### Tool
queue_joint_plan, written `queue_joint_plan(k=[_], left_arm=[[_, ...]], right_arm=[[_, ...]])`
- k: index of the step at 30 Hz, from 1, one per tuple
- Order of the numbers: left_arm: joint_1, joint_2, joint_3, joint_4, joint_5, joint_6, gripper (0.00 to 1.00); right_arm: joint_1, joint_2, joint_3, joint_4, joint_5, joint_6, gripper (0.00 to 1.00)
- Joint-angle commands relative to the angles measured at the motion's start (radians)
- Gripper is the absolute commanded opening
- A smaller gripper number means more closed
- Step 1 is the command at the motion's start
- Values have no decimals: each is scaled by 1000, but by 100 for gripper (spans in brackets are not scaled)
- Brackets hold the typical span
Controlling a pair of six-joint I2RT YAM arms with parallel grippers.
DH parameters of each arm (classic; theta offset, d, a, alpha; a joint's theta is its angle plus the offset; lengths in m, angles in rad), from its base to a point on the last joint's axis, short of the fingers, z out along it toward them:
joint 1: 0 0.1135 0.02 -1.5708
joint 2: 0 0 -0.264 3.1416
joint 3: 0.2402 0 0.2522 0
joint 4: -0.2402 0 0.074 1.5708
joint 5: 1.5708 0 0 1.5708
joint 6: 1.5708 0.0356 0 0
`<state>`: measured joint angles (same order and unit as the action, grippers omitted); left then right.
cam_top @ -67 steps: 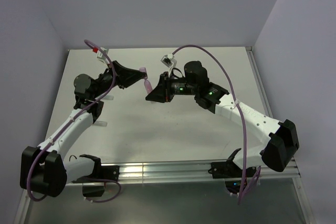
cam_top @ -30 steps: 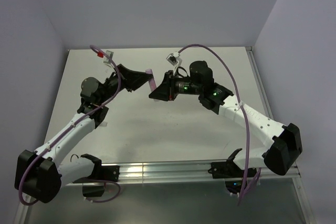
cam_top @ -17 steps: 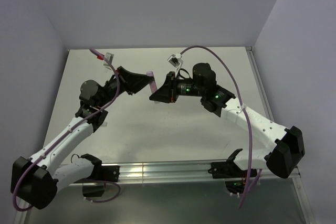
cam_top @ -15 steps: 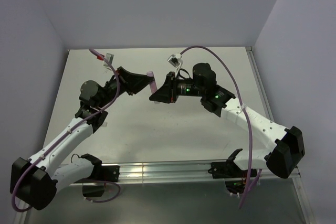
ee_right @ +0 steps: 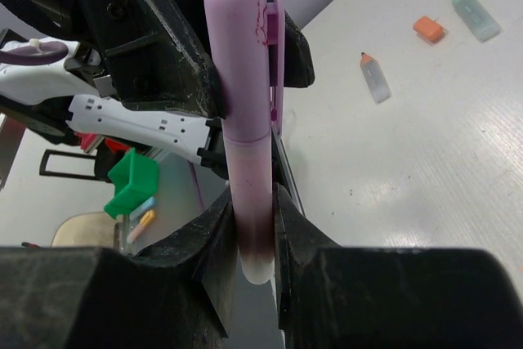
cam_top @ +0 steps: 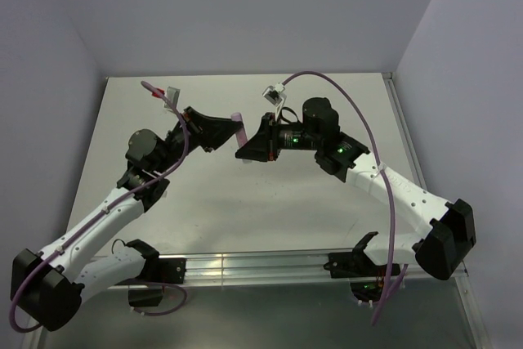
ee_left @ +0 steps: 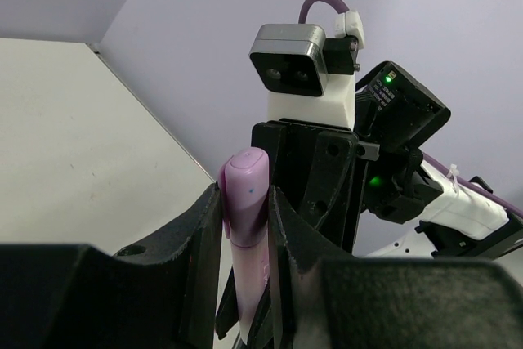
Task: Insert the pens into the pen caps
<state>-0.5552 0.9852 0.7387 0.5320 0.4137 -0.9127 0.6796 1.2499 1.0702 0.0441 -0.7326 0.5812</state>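
pink pen (ee_right: 245, 120) looks capped, left hand (ee_left: 243, 202) and right hand (ee_right: 252, 234) both gripping it; orange pen (ee_right: 374, 78), green pen (ee_right: 476, 15) uncapped on counter (ee_right: 409, 161).

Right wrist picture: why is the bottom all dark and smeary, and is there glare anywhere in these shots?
Right wrist view: the fingers of the right gripper sit too near the lens, so they blur dark; the pink pen they clamp is sharp. Left wrist view: same dark blur below. Top external view: white glare on the metal rail at the near edge.
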Motion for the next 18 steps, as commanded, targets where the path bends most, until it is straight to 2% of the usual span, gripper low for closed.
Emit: queue_joint_plan(k=[1, 18], left_arm=[[-66, -40, -25, -73, 191, 41, 0], [-84, -51, 1, -72, 203, 58, 0]], right_arm=[[-69, -26, 8, 129, 162, 14, 0], [-61, -59, 16, 149, 82, 6, 0]])
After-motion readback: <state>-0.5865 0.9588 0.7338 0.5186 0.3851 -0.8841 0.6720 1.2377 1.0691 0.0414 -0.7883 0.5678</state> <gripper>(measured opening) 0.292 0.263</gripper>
